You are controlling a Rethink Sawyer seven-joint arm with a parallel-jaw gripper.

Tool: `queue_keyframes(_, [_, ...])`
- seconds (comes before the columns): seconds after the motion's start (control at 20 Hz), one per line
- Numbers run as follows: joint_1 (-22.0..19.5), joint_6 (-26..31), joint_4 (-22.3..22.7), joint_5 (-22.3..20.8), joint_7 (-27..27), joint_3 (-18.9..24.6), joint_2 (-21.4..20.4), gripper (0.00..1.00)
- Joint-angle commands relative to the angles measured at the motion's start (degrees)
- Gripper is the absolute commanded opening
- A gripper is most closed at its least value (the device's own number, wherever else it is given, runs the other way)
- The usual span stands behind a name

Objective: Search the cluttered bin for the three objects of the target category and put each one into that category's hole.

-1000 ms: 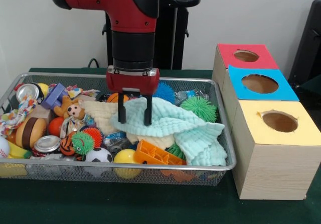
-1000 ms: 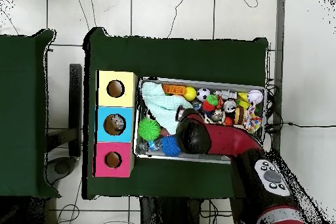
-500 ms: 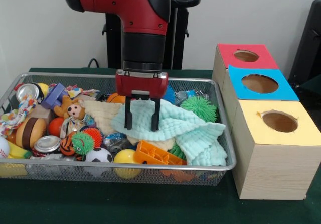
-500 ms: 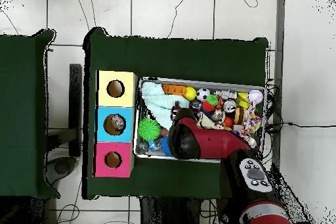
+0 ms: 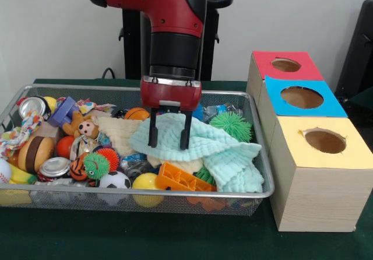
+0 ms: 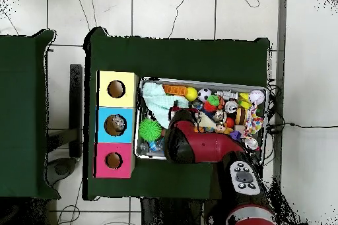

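The wire mesh bin (image 5: 145,193) is full of toys. My gripper (image 5: 169,137) hangs open and empty, its fingertips just above or touching a mint green cloth (image 5: 204,146) in the bin's middle. A clear bluish plastic lump (image 5: 217,109) shows at the bin's far side, behind a green spiky ball (image 5: 231,125). Another clear bluish lump (image 5: 134,162) lies near the front, partly buried. The blue-topped hole (image 5: 301,97) is in the middle box, right of the bin. In the overhead view a greyish lump shows inside the blue hole (image 6: 117,124). The arm covers the gripper there.
The red-topped hole (image 5: 285,65) and yellow-topped hole (image 5: 324,141) flank the blue one. A cream cloth (image 5: 119,132), an orange plastic piece (image 5: 180,179), a soccer ball (image 5: 115,180), silver cans (image 5: 54,167) and several balls crowd the bin.
The gripper has moved to the right in the front view, over the mint cloth toward the boxes, at about the same height. It stays open and empty.
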Motion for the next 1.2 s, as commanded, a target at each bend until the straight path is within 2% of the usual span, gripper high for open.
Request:
queue_keyframes(0.05, [1.77, -3.74, 0.93, -0.50, 7.48, -2.11, 0.86, 1.00])
queue_keyframes(0.3, [1.68, -3.24, -0.17, -1.38, 6.61, -2.36, -0.22, 1.00])
queue_keyframes(0.55, [1.90, -3.60, -1.27, -1.48, 6.28, -3.22, 0.74, 1.00])
queue_keyframes(0.85, [-2.98, -2.59, -2.37, -5.14, 4.98, 0.36, 1.78, 1.00])
queue_keyframes(1.2, [-5.30, -1.65, -1.90, -7.08, 5.09, 1.33, 1.29, 1.00])
